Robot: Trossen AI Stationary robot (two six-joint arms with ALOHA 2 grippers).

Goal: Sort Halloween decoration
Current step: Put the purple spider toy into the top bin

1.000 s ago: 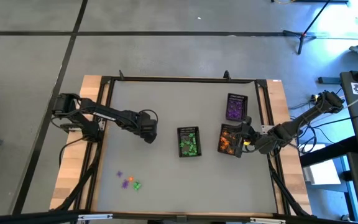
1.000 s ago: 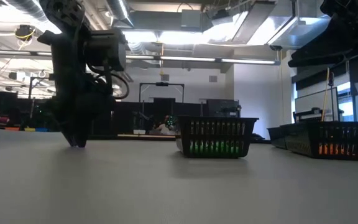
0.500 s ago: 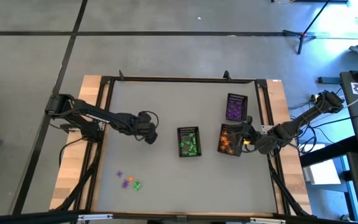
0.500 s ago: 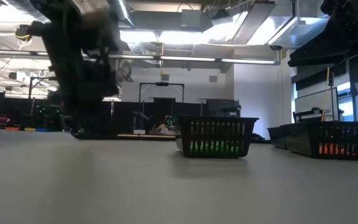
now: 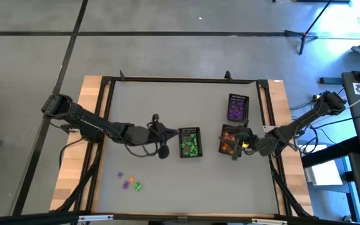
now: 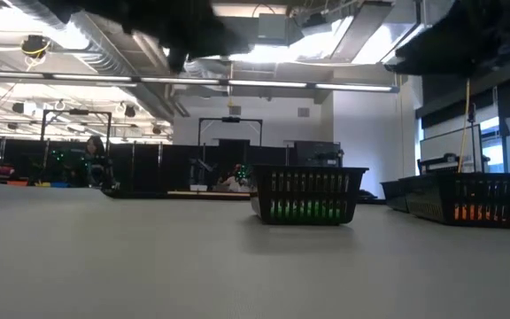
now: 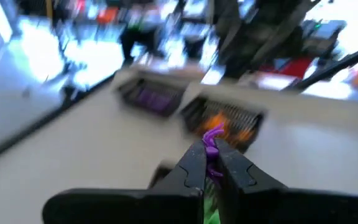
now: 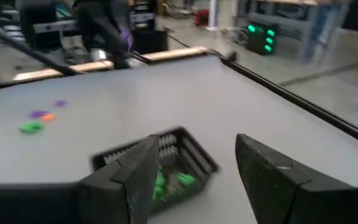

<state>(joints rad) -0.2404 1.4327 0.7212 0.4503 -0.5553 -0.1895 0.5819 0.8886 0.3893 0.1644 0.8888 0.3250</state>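
Observation:
My left gripper (image 5: 164,140) hangs above the table just left of the green-filled basket (image 5: 190,142), shut on a small purple trinket (image 7: 212,138). In the left wrist view the orange-filled basket (image 7: 225,121) and the purple-filled basket (image 7: 151,98) lie ahead of the fingers. My right gripper (image 5: 234,151) waits open beside the orange-filled basket (image 5: 230,139), nothing between its fingers (image 8: 263,168). A few loose trinkets (image 5: 130,182) in purple, orange and green lie on the table toward its near left. My left gripper pinches the purple trinket (image 7: 214,149) between its two fingertips. Part of the trinket sticks out beyond the tips. It is lifted clear of the table.
The three black mesh baskets stand right of the table's middle, the purple-filled one (image 5: 237,107) farthest back. In the low view the green-filled basket (image 6: 308,195) and the orange-filled one (image 6: 476,199) rest on the table. A raised black frame (image 5: 180,80) rims the table.
My left gripper has risen from the table surface and swung toward the table's right, from the open middle left toward the green-filled basket. In the low view it has left the table and now shows only as a blur at the top.

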